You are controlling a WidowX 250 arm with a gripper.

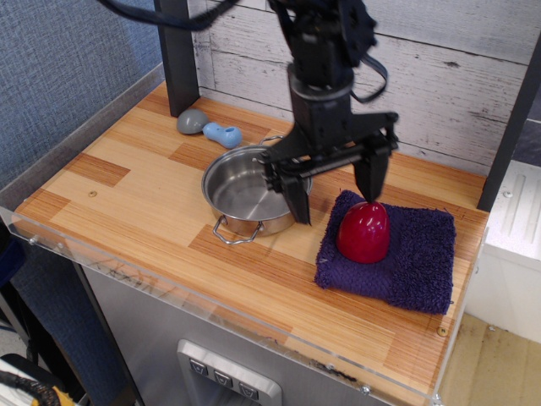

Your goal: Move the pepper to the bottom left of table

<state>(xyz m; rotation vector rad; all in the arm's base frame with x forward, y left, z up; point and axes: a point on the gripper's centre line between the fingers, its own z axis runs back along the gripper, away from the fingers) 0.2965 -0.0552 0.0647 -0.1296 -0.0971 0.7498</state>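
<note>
observation.image view: risks first, scanning left to right. Steel pot sits just left of claw; my worry is left finger clipping pot rim on descent. Claw released, jaws spread wide, right finger tip at pepper top, contact unclear. Off-centre over pepper, so closing here could knock it over. Pepper upright on purple towel, right side of desk; soft base may shift. Arm near vertical, fingers pointing down.
</note>
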